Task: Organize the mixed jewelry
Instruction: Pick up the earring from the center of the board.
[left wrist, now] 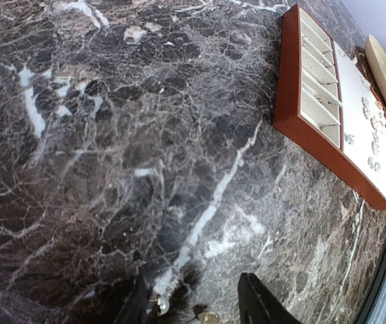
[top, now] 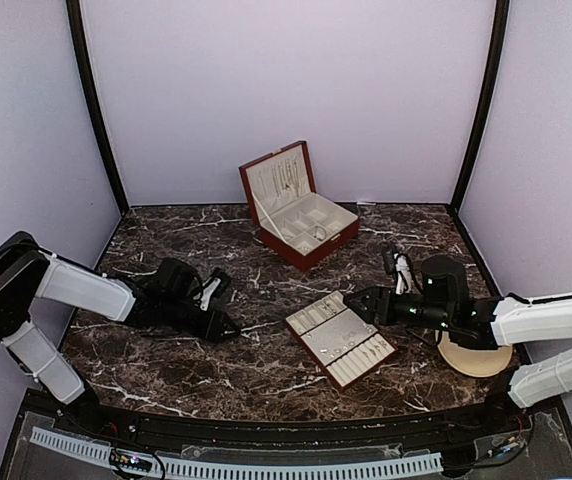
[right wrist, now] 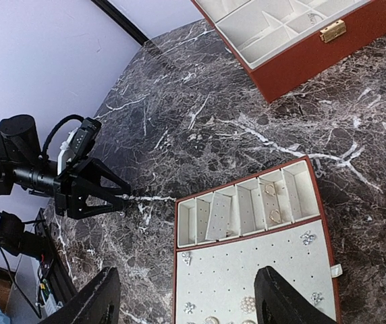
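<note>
Two containers hold most of the mixed jewelry (right wrist: 274, 216). Straight beneath the right tool (right wrist: 186, 277), whose fingers stand wide apart, a flat tray (right wrist: 260, 260) carries rings in its slots and sparkly studs (right wrist: 308, 237) on its perforated panel. Ahead of that tool, an open wooden box (right wrist: 314, 57) has small pieces in its cream compartments and chains (top: 288, 180) on its lid. The left tool (left wrist: 193, 287) sits low over the counter (left wrist: 112, 135), fingers apart, with two tiny pale pieces (left wrist: 159, 307) between them; whether they touch is unclear.
</note>
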Available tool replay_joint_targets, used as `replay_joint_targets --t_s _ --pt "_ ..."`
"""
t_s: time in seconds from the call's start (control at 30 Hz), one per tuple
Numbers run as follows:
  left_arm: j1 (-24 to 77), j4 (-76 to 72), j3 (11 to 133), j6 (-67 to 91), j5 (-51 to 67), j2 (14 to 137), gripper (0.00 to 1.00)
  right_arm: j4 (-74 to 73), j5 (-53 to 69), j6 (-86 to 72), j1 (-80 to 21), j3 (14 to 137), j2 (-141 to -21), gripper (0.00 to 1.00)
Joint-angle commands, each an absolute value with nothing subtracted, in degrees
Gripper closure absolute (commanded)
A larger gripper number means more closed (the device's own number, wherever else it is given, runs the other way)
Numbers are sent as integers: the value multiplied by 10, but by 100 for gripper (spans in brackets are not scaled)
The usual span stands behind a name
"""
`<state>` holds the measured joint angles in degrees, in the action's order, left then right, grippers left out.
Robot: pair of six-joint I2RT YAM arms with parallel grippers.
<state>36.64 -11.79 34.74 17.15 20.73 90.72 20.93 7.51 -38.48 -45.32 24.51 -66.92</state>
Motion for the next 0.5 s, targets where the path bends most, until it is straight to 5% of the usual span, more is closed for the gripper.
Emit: replay_joint_targets --t_s 0.0,0.47 --pt "367 -72 335 166 199 891 53 235 78 -386 -449 244 -670 31" --pt "398 -26 332 127 84 834 58 236 76 -386 -449 241 -670 31"
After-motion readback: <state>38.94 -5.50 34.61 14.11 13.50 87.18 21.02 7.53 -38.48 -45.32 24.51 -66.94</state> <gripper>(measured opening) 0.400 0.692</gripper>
